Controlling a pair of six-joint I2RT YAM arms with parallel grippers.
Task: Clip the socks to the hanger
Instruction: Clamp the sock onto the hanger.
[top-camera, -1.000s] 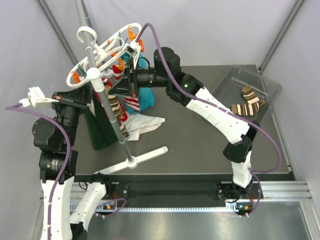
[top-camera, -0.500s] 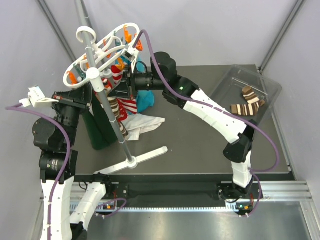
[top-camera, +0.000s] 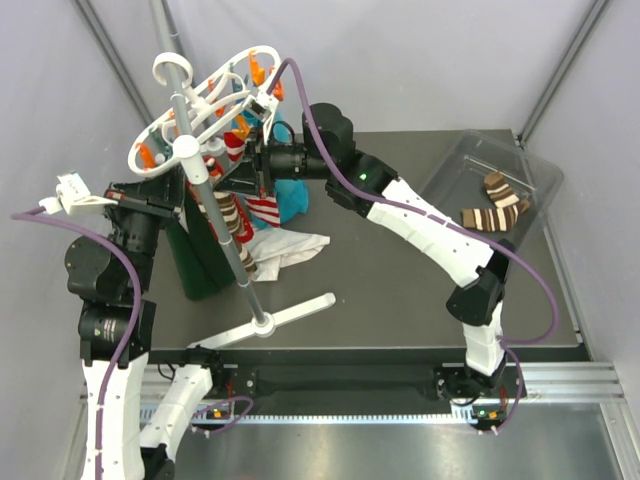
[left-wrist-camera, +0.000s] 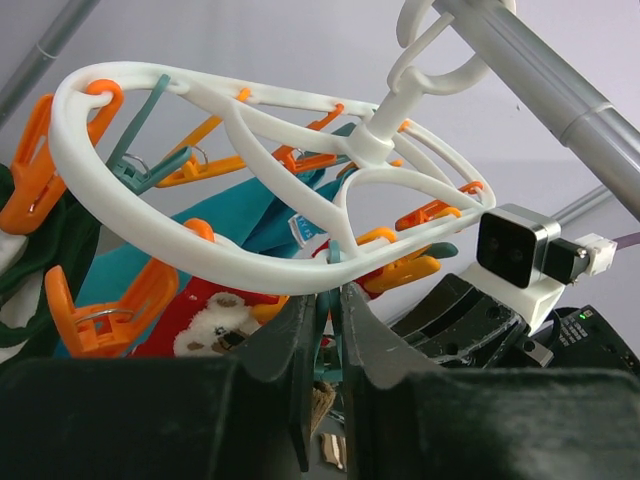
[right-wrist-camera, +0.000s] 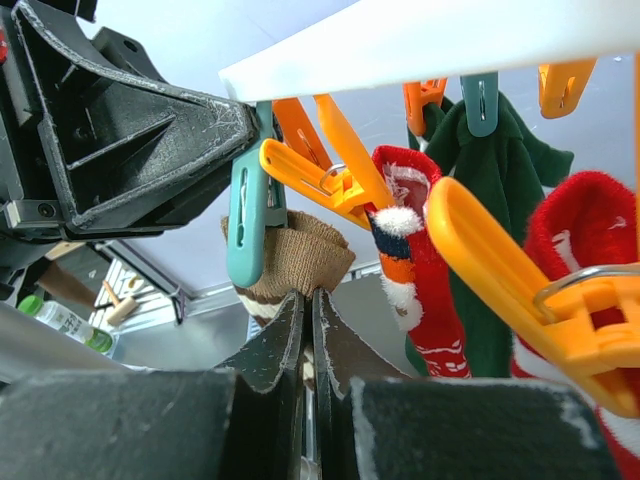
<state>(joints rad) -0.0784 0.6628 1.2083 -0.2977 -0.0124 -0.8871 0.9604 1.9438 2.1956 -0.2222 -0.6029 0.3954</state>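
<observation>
A brown-and-cream sock (right-wrist-camera: 290, 250) hangs bunched just under the white hanger (left-wrist-camera: 240, 268), its cuff right by a teal clip (right-wrist-camera: 248, 225). The right jaws are clenched on that cuff from below, and the left jaws pinch the teal clip's top. Red socks (right-wrist-camera: 420, 290) hang clipped alongside. 2 more striped socks (top-camera: 490, 217) lie in the clear bin (top-camera: 540, 175) on the counter (top-camera: 400, 290).
</observation>
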